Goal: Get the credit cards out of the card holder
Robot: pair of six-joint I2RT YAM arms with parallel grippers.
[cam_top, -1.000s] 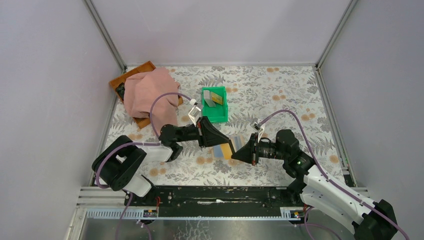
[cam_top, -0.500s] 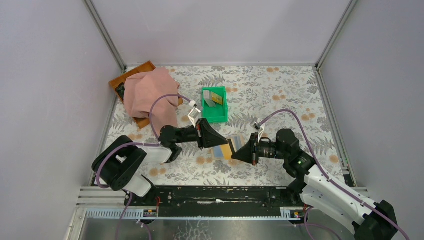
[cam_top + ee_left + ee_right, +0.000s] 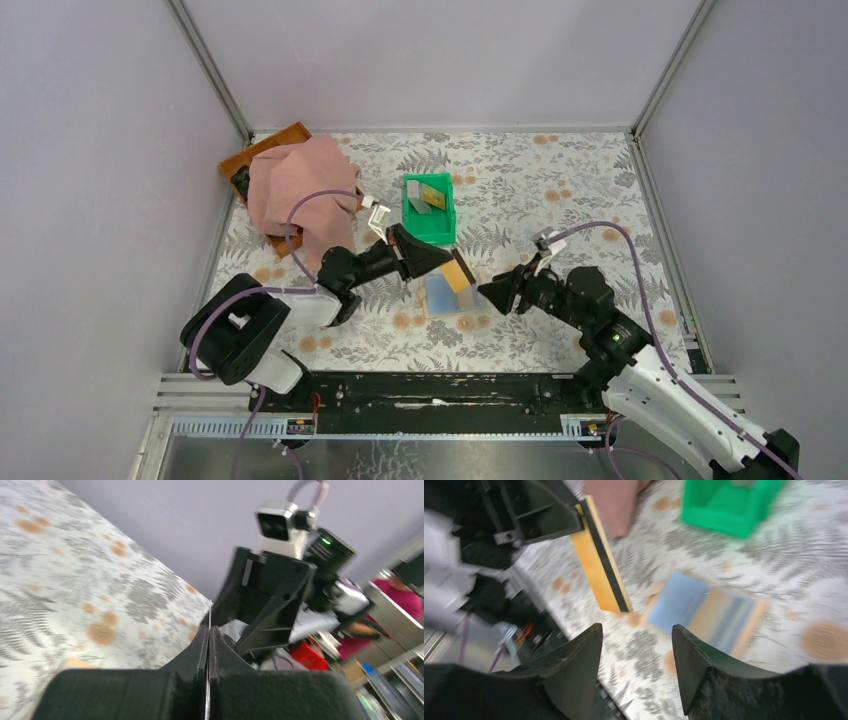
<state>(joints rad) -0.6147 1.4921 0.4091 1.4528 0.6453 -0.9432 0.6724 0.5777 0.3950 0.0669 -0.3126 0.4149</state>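
The card holder (image 3: 441, 296) lies open on the table, pale blue with tan bands, also in the right wrist view (image 3: 709, 611). My left gripper (image 3: 446, 263) is shut on a yellow credit card (image 3: 458, 275) with a dark stripe (image 3: 600, 565), held above the holder's far edge. In the left wrist view the card shows only as a thin edge (image 3: 209, 617) between the closed fingers of that gripper (image 3: 209, 630). My right gripper (image 3: 487, 290) stands open and empty just right of the holder, jaws wide apart (image 3: 636, 635).
A green bin (image 3: 428, 232) sits just beyond the left gripper with a couple of cards (image 3: 424, 198) inside; it also appears in the right wrist view (image 3: 729, 507). A pink cloth (image 3: 295, 185) covers a brown tray (image 3: 262, 152) at the far left.
The left gripper closed on the yellow card and moved it away from the holder toward the bin. The right gripper opened and moved toward the far side of the table.
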